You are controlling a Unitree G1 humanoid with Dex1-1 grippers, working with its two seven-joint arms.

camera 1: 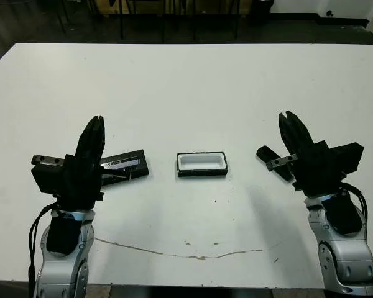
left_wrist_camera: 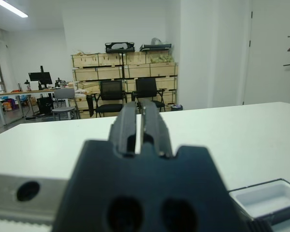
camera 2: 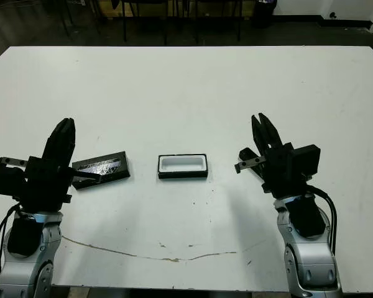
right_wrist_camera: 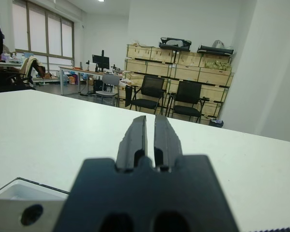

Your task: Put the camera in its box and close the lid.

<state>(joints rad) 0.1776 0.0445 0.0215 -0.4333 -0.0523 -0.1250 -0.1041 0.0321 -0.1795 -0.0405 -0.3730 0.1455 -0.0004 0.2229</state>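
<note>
Lying left of right tool [camera 2: 262, 122], camera [camera 2: 247, 154] partly hidden; box [camera 2: 183, 166] further left, lid [camera 2: 101, 168] beyond, by left tool [camera 1: 97, 123]. Both tools pressed together, empty. Camera likely light, stiff, slick: pinch long sides mid-length.

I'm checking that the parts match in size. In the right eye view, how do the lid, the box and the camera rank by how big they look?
1. The lid and the box look about alike, so I won't rank them.
2. The camera looks smallest, but the right gripper hides part of it.
</note>
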